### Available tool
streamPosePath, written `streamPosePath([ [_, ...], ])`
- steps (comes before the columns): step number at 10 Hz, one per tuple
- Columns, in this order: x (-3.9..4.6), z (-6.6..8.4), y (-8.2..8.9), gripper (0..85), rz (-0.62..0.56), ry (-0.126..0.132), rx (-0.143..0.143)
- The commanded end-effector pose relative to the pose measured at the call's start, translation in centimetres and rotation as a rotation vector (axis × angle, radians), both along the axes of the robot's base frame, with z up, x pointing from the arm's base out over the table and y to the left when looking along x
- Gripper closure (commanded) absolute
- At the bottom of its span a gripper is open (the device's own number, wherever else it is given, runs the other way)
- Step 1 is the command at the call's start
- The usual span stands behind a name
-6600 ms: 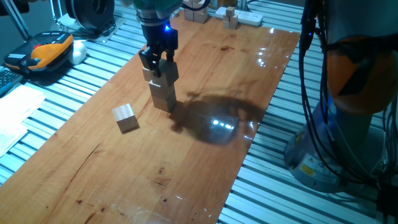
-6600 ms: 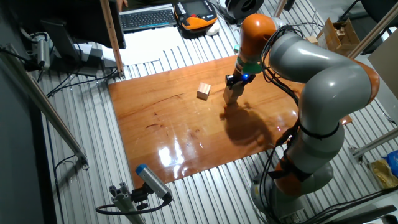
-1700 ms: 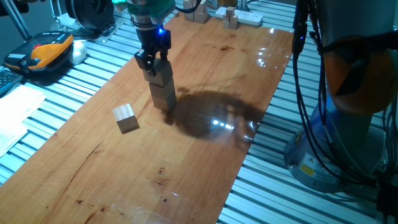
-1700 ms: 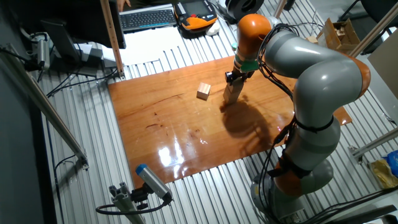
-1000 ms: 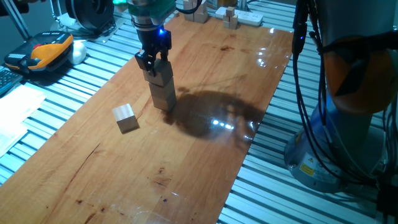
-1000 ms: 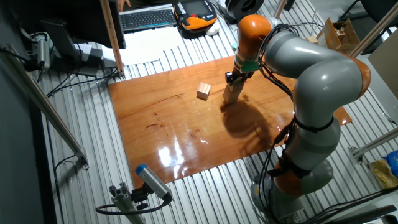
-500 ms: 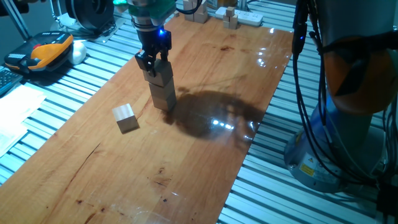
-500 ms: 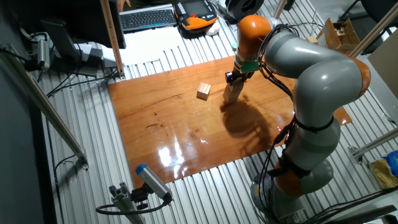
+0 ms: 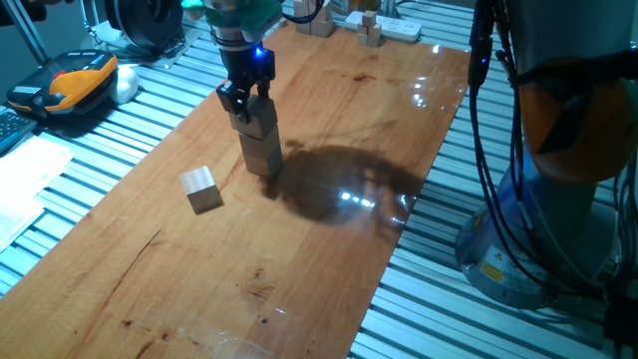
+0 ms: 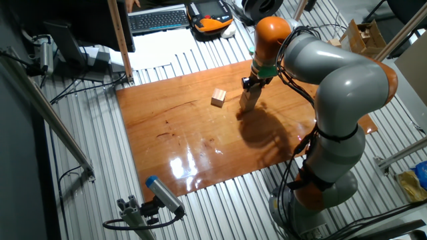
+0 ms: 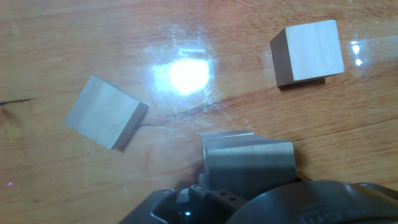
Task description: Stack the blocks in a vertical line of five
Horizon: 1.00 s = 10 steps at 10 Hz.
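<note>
My gripper (image 9: 246, 108) stands over a short stack of pale wooden blocks (image 9: 262, 150) near the back left of the wooden board. Its fingers are shut on the stack's top block (image 9: 253, 122). The other fixed view shows the gripper (image 10: 248, 85) on the same stack (image 10: 247, 101). One loose block (image 9: 199, 188) lies on the board to the stack's left, also seen in the other fixed view (image 10: 218, 98). The hand view shows the held block (image 11: 249, 162) in shadow and two loose blocks on the board, one (image 11: 106, 112) turned askew and one (image 11: 308, 53) square.
The wooden board (image 9: 329, 249) lies on a slatted metal table. A cluster of small wooden blocks (image 9: 371, 30) sits far back. An orange and black device (image 9: 75, 80) lies at the left. The arm's base (image 9: 558, 199) and cables stand at the right.
Since 6.6 s ago the gripper has shifted slightly left with the block and set it onto the stack. Over the last second nothing has moved.
</note>
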<state>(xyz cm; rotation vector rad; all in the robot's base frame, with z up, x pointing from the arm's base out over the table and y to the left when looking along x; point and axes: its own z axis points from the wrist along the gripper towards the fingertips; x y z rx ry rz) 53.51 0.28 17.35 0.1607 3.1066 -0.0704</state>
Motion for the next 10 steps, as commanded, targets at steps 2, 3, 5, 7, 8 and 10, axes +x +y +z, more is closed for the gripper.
streamPosePath([
  [2,-0.07,-0.09,0.00,68.0,-0.004,0.001,0.004],
  [3,-0.10,-0.11,0.05,68.0,-0.009,0.001,0.006],
  [5,-0.11,-0.10,0.05,68.0,-0.009,0.001,0.007],
  [7,-0.11,-0.08,0.03,68.0,-0.007,0.001,0.007],
  [8,-0.11,-0.07,0.03,68.0,-0.007,0.001,0.007],
  [10,-0.12,-0.07,0.04,51.0,-0.004,-0.002,0.012],
])
